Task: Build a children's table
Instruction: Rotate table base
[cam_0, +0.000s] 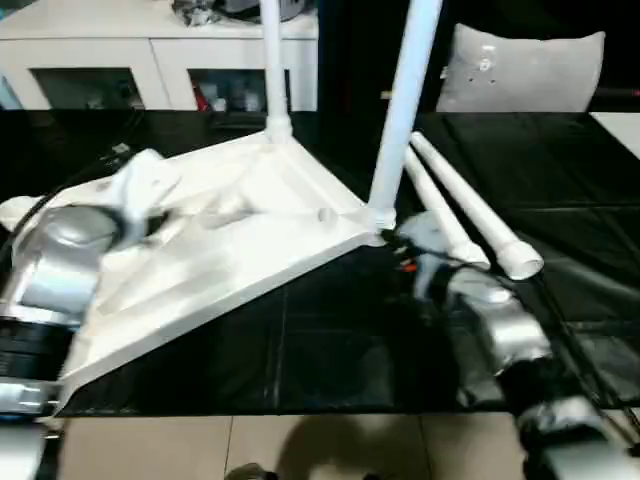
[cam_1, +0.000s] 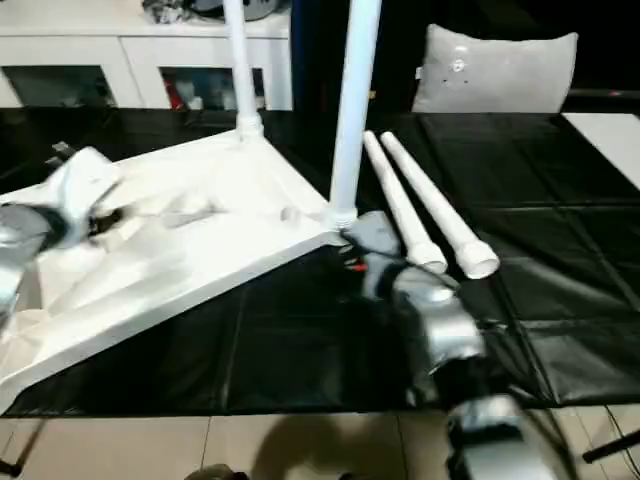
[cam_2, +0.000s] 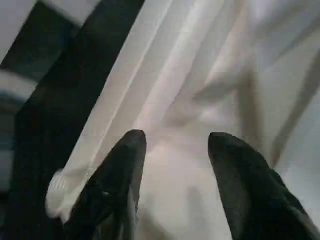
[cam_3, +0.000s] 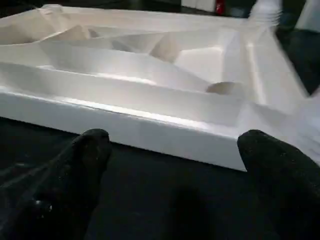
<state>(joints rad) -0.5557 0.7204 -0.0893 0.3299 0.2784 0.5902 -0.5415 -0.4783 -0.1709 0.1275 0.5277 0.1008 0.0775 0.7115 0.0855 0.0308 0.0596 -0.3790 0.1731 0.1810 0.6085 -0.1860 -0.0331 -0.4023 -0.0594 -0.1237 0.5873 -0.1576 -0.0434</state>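
The white tabletop (cam_0: 250, 230) lies underside up on the black mat, its ribs showing. One white leg (cam_0: 272, 60) stands upright in the far corner socket. Another leg (cam_0: 405, 100) stands in the right corner socket. Two loose legs (cam_0: 440, 215) (cam_0: 485, 222) lie side by side on the mat just right of that corner. My left gripper (cam_2: 175, 150) hovers over the ribbed underside at the tabletop's left part, fingers apart with nothing between them. Beside the right corner, my right gripper (cam_3: 175, 150) stands wide open, facing the tabletop's rim (cam_3: 150, 125).
A white cabinet (cam_0: 150, 50) runs along the back left. A grey cushion (cam_0: 520, 65) sits at the back right. The black mat (cam_0: 330, 340) ends at a tiled floor (cam_0: 300, 445) in front.
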